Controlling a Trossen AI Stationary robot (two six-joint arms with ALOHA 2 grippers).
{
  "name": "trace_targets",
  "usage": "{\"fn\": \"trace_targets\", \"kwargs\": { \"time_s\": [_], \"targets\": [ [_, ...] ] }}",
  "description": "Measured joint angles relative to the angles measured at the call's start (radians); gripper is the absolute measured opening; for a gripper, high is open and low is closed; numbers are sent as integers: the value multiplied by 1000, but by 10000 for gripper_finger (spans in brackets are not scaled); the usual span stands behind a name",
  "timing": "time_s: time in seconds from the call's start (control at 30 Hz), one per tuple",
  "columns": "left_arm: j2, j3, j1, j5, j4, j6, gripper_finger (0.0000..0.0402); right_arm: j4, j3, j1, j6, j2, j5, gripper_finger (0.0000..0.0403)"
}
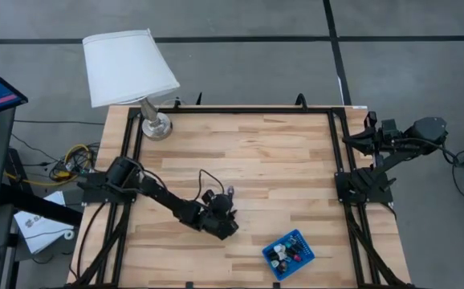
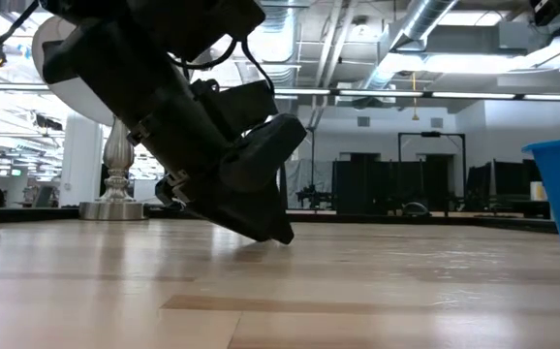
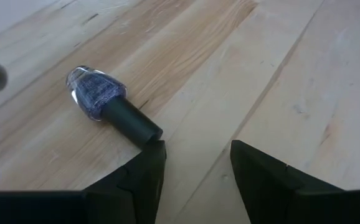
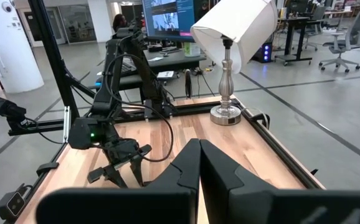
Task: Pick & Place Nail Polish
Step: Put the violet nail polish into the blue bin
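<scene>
Nail polish bottle (image 3: 108, 107), glittery purple glass, matte black cap
Lies flat on bare wooden desk (image 3: 292, 74); left gripper (image 3: 194, 163) jaws released beside cap (right gripper (image 4: 198, 163) clenched).

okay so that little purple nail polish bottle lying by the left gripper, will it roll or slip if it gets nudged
The glittery purple glass bottle with a black cap lies on its side on the wooden table, so it may roll or pivot. Glass looks slippery. The open left gripper is beside it.

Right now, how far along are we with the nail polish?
Done: several bottles already sit in the blue tray. In hand: nothing yet; the left gripper is low over the table with jaws open, one purple bottle lying on its side just ahead, not between them. Left: grasp it, carry it to the tray. The right gripper waits shut at the table's edge.
</scene>
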Motion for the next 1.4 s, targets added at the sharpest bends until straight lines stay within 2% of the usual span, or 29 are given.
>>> {"fn": "trace_targets", "kwargs": {
  "time_s": [0.27, 0.53, 0.63, 0.73, 0.87, 1.03, 1.4],
  "targets": [
    [-12, -3, -1, -40, -48, -4, 179, 0, 0, 0, 0, 0, 0, 0],
    [-95, -6, 11, -114, -235, -47, 179, -1, 0, 0, -3, 0, 0, 0],
    [-115, -9, 16, -140, -232, -48, 179, -1, 0, 0, -3, 0, 0, 0],
    [-120, -8, 16, -209, -220, -44, 179, -1, 0, 0, -3, 0, 0, 0],
    [-111, -8, 25, -264, -152, -39, 179, -5, 0, 0, -3, 0, 0, 0],
    [-65, -7, 55, -281, -46, 5, 179, -13, 0, 0, -3, 0, 0, 0],
    [1, -28, 32, -267, -40, -40, 179, -31, 0, 0, -3, 0, 0, 0]
  ]
}}
